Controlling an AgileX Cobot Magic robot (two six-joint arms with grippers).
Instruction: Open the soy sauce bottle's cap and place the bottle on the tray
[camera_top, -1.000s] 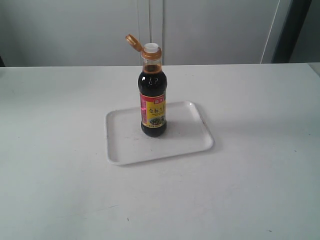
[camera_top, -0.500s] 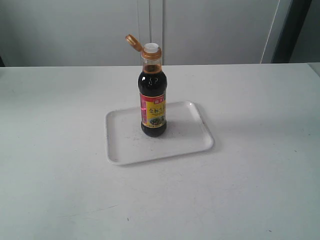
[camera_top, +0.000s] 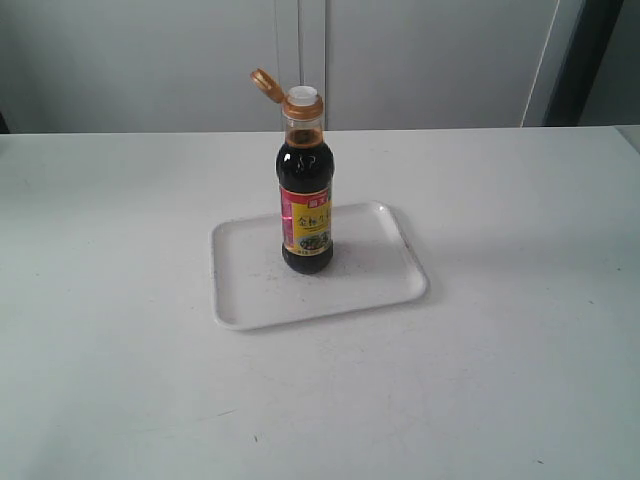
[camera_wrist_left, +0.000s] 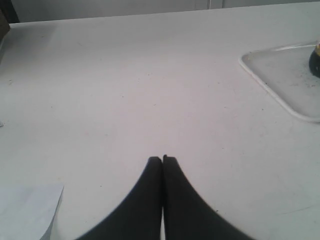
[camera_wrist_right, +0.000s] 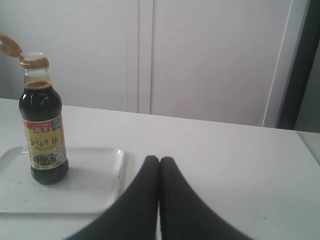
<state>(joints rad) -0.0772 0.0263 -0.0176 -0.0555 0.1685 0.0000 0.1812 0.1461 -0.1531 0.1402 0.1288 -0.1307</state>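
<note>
A soy sauce bottle (camera_top: 306, 200) stands upright near the middle of a white tray (camera_top: 370, 275) on a white desk (camera_top: 120, 300). Its golden-brown cap (camera_top: 266, 84) is flipped open and hangs back from the collar, leaving the white spout (camera_top: 304, 93) uncovered.

Neither arm appears in the exterior view. In the left wrist view, the left pincer (camera_wrist_left: 162, 159) has its two black fingers pressed together, holding nothing, over bare desk. One rounded corner of the tray sits well apart from it, at the picture's edge, with only a sliver of the bottle's base visible.

In the right wrist view, the right pincer (camera_wrist_right: 159, 159) is likewise pressed together and empty. The bottle stands well apart from it, with bare desk and the tray's near rim between them.

Open desk surrounds the tray on every side. The desk's far edge runs behind the bottle, in front of a pale wall (camera_top: 430, 60).
</note>
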